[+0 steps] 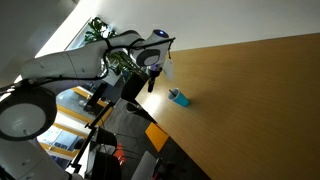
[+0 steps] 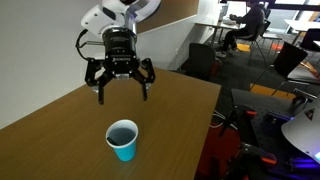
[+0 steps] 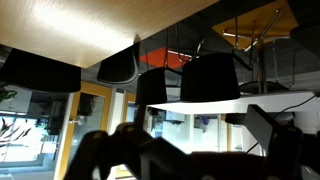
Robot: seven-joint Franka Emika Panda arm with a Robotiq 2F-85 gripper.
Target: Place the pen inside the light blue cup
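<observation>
The light blue cup (image 2: 123, 141) stands upright on the wooden table (image 2: 60, 130) near its front edge. It also shows in an exterior view (image 1: 179, 98), close to the table's edge. My gripper (image 2: 122, 97) hangs above and a little behind the cup with its fingers spread wide and nothing between them. It shows dark in an exterior view (image 1: 152, 80), left of the cup. I see no pen in any view. The wrist view looks out past the table into the office, with my fingers only a dark blur at the bottom.
The table edge (image 2: 205, 120) drops off to the right of the cup. Office chairs (image 2: 203, 60) and desks with a seated person (image 2: 246, 22) stand beyond. A plant (image 1: 100, 30) is behind the arm. Black chairs (image 3: 205, 78) fill the wrist view.
</observation>
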